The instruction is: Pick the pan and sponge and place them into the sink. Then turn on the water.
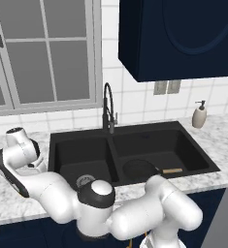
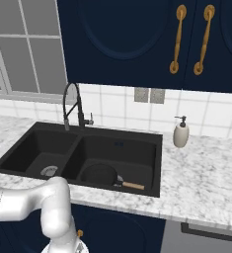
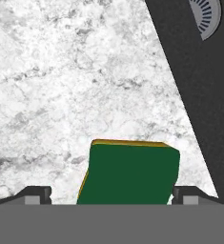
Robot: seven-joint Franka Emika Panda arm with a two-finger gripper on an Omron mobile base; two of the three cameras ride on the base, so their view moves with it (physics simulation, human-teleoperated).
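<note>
The green-topped sponge (image 3: 130, 174) with its yellow layer lies on the marble counter (image 3: 61, 86) left of the sink (image 1: 81, 155). In the hand view my gripper (image 3: 112, 193) hovers over it, open, one dark fingertip on each side; the right one is close to the sponge's edge and the left one stands a little apart. In the left base view the hand (image 1: 19, 145) hangs low over the counter at the far left. The black pan (image 1: 138, 169) (image 2: 100, 174) rests in the right basin, its tan handle (image 1: 172, 170) pointing right. No stream of water shows at the faucet (image 1: 107, 104).
The sink's black rim (image 3: 194, 95) runs just right of the sponge, with a silver drain (image 3: 206, 16) beyond it. A white soap dispenser (image 1: 199, 115) (image 2: 180, 133) stands on the counter right of the sink. Dark cabinets hang above; a window is at the back left.
</note>
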